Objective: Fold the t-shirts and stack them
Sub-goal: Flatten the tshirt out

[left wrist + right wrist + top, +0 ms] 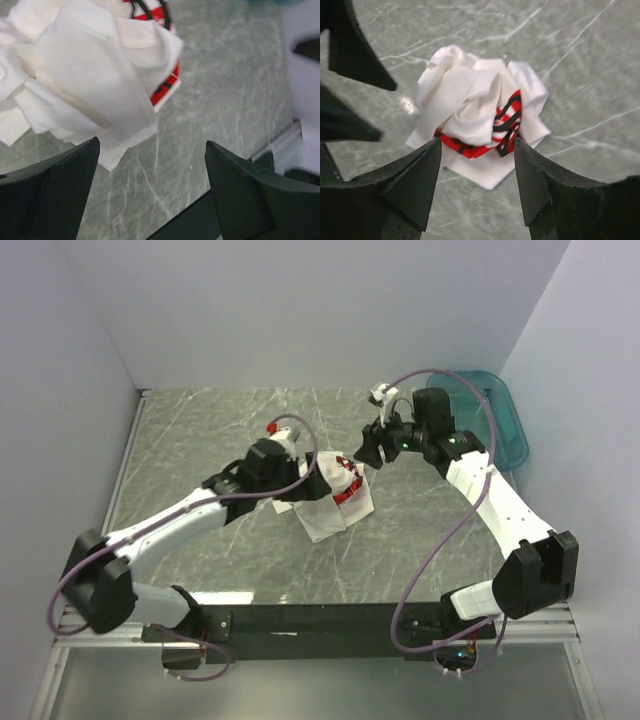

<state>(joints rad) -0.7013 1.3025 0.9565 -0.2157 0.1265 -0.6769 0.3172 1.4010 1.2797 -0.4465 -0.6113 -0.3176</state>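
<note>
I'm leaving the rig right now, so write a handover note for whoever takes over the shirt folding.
Left gripper: fingers open, empty, raised over the left side of the t-shirt.
Right gripper: fingers open, empty, above the t-shirt.
T-shirt: the only one in view, a crumpled heap in the middle of the table, red print partly showing. The basin sits at the far right corner.
Done: no fold, no stack.
Left: spread it flat, fold it, stack it.
</note>
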